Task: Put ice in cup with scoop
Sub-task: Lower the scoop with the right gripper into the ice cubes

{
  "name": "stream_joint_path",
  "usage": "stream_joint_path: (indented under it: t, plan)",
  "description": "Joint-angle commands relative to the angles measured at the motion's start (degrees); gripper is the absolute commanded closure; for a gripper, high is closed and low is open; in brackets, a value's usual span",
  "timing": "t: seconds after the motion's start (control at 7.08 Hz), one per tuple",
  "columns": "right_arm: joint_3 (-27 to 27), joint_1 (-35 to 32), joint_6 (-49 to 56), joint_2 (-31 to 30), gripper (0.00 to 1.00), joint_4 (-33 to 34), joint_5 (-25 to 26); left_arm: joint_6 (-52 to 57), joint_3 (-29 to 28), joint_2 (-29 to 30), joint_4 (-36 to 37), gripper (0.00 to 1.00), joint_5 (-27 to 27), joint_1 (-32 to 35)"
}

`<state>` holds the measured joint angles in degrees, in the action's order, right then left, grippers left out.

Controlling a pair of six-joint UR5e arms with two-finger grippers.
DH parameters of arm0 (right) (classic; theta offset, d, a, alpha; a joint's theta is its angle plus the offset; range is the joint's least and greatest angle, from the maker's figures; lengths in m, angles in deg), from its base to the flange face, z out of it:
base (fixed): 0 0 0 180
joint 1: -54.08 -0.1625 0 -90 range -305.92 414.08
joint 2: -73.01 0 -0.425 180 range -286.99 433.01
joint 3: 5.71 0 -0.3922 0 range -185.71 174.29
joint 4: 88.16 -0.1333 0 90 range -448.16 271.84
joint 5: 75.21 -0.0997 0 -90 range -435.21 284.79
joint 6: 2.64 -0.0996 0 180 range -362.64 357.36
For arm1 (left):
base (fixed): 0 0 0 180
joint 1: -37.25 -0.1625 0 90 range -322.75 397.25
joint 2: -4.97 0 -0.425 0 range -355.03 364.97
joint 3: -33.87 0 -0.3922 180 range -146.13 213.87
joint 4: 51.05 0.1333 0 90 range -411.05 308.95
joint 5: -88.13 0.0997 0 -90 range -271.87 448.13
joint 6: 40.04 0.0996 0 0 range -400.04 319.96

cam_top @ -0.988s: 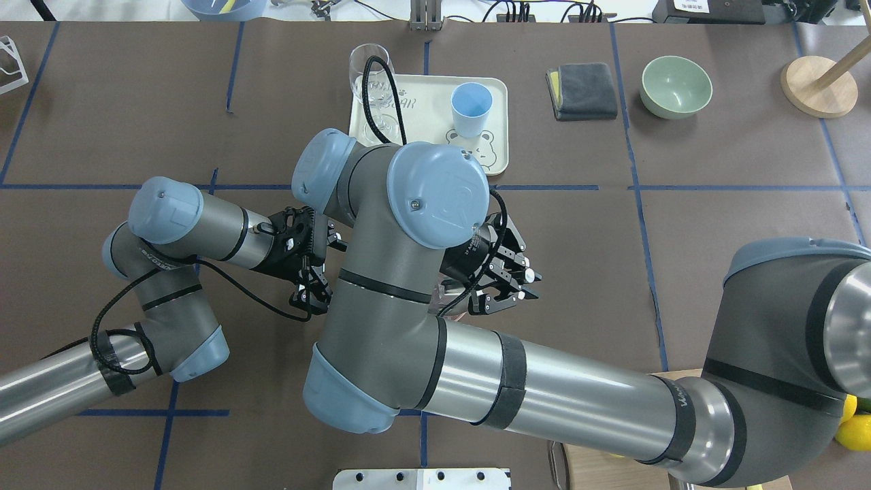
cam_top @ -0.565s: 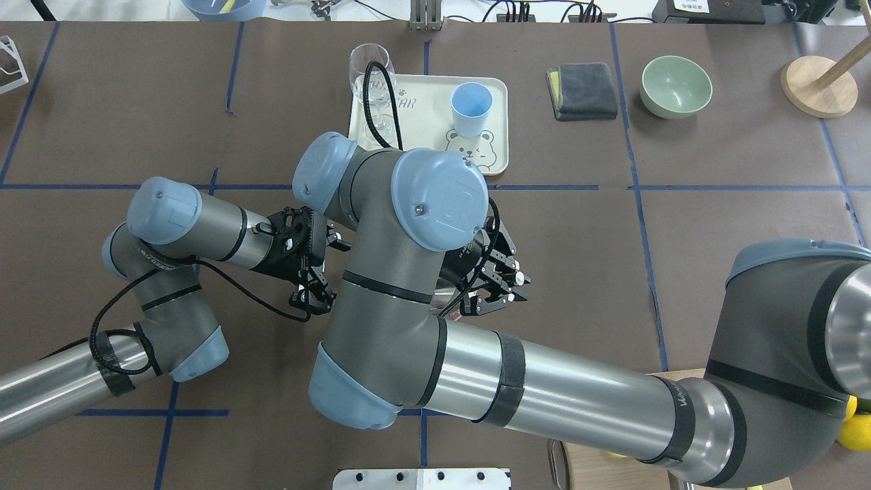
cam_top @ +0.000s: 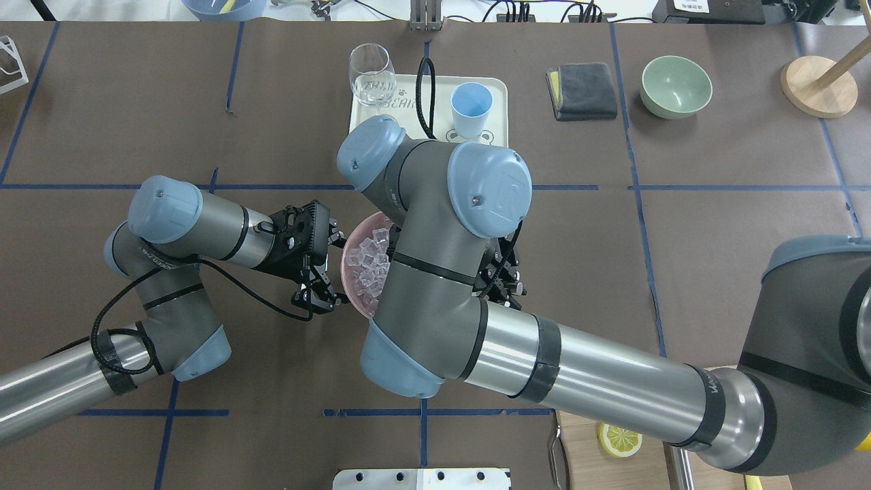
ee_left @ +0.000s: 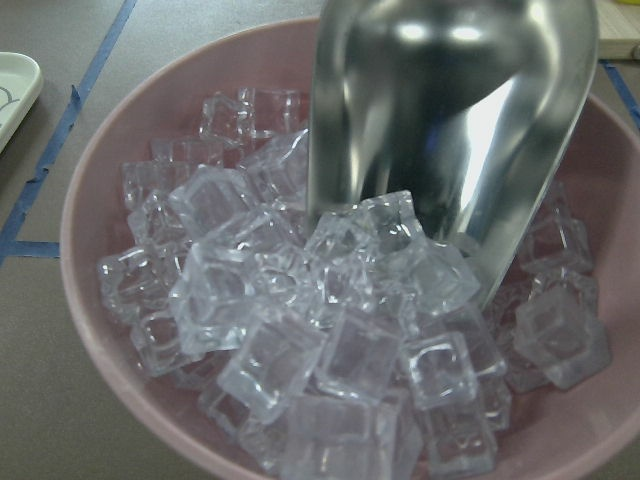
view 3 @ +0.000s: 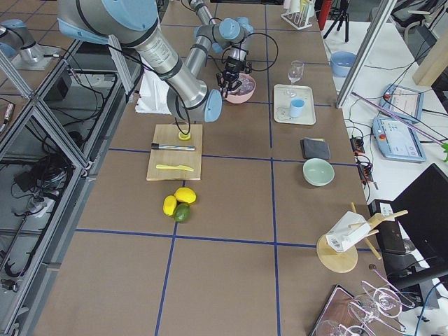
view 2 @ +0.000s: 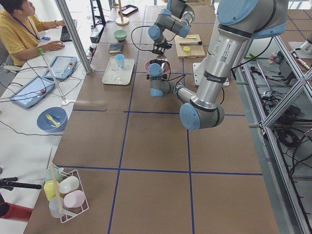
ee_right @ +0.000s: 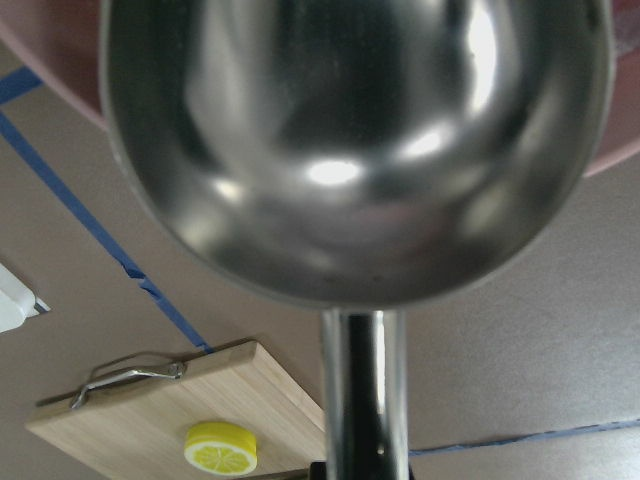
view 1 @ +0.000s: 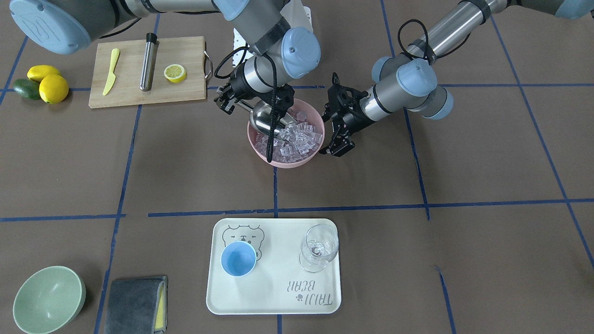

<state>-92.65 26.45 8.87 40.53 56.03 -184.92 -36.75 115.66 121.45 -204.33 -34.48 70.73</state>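
The ice (view 1: 299, 137) fills a pink bowl (view 1: 283, 160) at mid-table. It also shows in the overhead view (cam_top: 367, 262) and the left wrist view (ee_left: 330, 340). My right gripper (view 1: 230, 101) is shut on the rod handle of the steel scoop (view 1: 263, 119). The scoop's trough is tilted down with its lip in the ice (ee_left: 450, 120). Its back fills the right wrist view (ee_right: 350, 150). My left gripper (view 1: 330, 123) is open, its fingers spread beside the bowl's rim. The light-blue cup (view 1: 238, 259) stands upright and empty on a cream tray (view 1: 278, 297).
A clear wine glass (view 1: 318, 248) shares the tray. A wooden board (view 1: 185, 95) holds a yellow knife, a steel cylinder (view 1: 148, 60) and a lemon half. Lemons and an avocado (view 1: 39, 83), a green bowl (view 1: 46, 299) and a grey cloth (view 1: 134, 304) lie further out.
My right arm's wrist has swung to the right and away in the overhead view, uncovering the pink bowl and ice. My left arm has hardly moved.
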Motion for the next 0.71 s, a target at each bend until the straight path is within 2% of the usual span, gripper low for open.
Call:
stream_joint_path:
  t: [0.0,0.28,0.56]
  plan:
    - [-2.18,-0.24,-2.27,-3.64,1.00,-4.69,-2.35,-0.13,0.12,0.15,-0.35,0.00,0.00,0.00]
    - [-2.18,-1.11,-4.46,-4.60,1.00,-8.29,-6.47,-0.04,0.21,0.15,-0.35,0.00,-0.09,0.00]
    - [-2.27,-1.20,-5.71,-6.62,1.00,-12.51,-7.97,-0.04,0.30,0.24,-0.35,0.00,-0.09,0.00]
